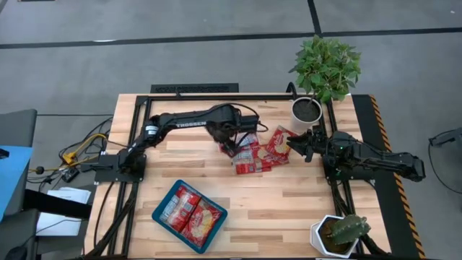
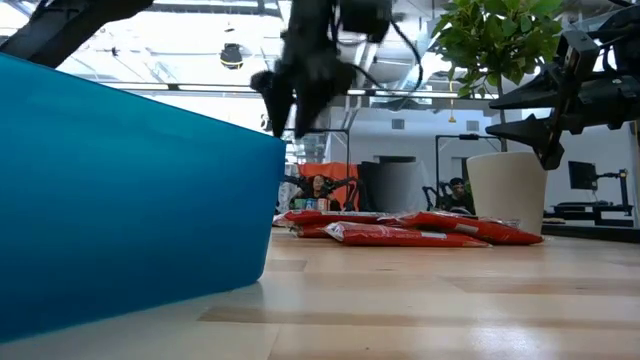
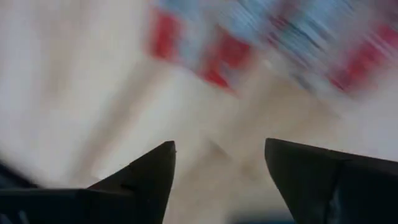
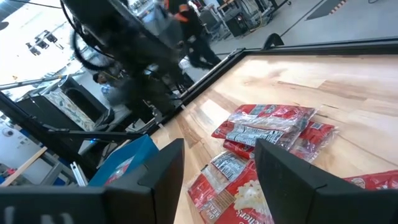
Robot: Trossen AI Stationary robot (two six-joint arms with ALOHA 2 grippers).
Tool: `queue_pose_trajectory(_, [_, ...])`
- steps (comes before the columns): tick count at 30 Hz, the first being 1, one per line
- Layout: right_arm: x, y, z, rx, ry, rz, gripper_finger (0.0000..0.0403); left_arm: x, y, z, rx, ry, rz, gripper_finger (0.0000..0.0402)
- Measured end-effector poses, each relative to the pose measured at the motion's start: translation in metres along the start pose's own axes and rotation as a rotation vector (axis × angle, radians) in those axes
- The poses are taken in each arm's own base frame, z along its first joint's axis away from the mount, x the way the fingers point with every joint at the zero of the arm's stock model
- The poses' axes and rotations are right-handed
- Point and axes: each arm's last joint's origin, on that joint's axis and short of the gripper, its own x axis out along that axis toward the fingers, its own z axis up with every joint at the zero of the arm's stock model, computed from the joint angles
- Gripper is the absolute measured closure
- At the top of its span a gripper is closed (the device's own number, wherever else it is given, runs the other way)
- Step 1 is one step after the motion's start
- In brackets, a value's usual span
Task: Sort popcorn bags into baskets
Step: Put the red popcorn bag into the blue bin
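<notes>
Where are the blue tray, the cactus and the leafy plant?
Tray (image 1: 160, 214), high view, bare left corner.
Cactus (image 1: 349, 229), high view, green top.
Leafy plant (image 1: 326, 66), high view, middle of leaves.

The left wrist view is heavily blurred: the popcorn bags (image 3: 261, 43) appear only as red and pale smears, with no print or outline legible, and their count cannot be told there. The left gripper (image 3: 221, 155) shows only its two dark finger ends, cut off by the lower edge.

In the low view the teal tray (image 2: 130, 200) fills the left side, is cropped by the frame, and hides its own contents and the surface (image 2: 430, 300) behind it.

In the high view the bags in the central pile (image 1: 256, 154) overlap, so their exact number is uncertain. The right gripper (image 1: 294, 143) is too small there to judge.
</notes>
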Motion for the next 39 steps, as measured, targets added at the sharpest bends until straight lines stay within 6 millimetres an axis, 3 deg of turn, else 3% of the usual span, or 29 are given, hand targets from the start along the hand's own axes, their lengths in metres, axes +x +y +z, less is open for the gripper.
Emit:
queue_pose_trajectory(5, [0.000, 0.000, 0.000, -0.025, -0.001, -0.001, 0.0189, -0.063, -0.002, -0.038, -0.005, -0.030, -0.239, 0.0150])
queue_pose_trajectory(9, [0.000, 0.000, 0.000, -0.024, -0.002, -0.003, 0.0187, -0.115, 0.007, -0.081, -0.092, -0.230, -0.194, 0.0150])
queue_pose_trajectory(13, [0.000, 0.000, 0.000, -0.025, -0.003, -0.003, 0.0184, -0.132, 0.025, -0.119, -0.285, -0.343, -0.125, 0.0145])
queue_pose_trajectory(16, [0.000, 0.000, 0.000, -0.025, -0.002, -0.003, 0.0184, -0.121, 0.032, -0.137, -0.411, -0.413, -0.068, 0.0126])
queue_pose_trajectory(20, [0.000, 0.000, 0.000, -0.025, -0.002, -0.003, 0.0188, -0.091, 0.036, -0.150, -0.511, -0.453, -0.153, 0.0098])
queue_pose_trajectory(25, [0.000, 0.000, 0.000, -0.024, -0.003, -0.003, 0.0192, -0.054, 0.038, -0.162, -0.493, -0.592, -0.532, 0.0085])
queue_pose_trajectory(29, [0.000, 0.000, 0.000, -0.024, -0.003, -0.003, 0.0193, -0.029, 0.053, -0.166, -0.580, -0.776, -0.737, 0.0083])
queue_pose_trajectory(34, [0.000, 0.000, 0.000, -0.024, -0.003, -0.004, 0.0191, -0.016, 0.071, -0.167, -0.651, -0.978, -0.897, 0.0083])
queue_pose_trajectory(39, [0.000, 0.000, 0.000, -0.024, -0.004, -0.004, 0.0196, -0.011, 0.080, -0.162, -0.698, -1.048, -0.912, 0.0083])
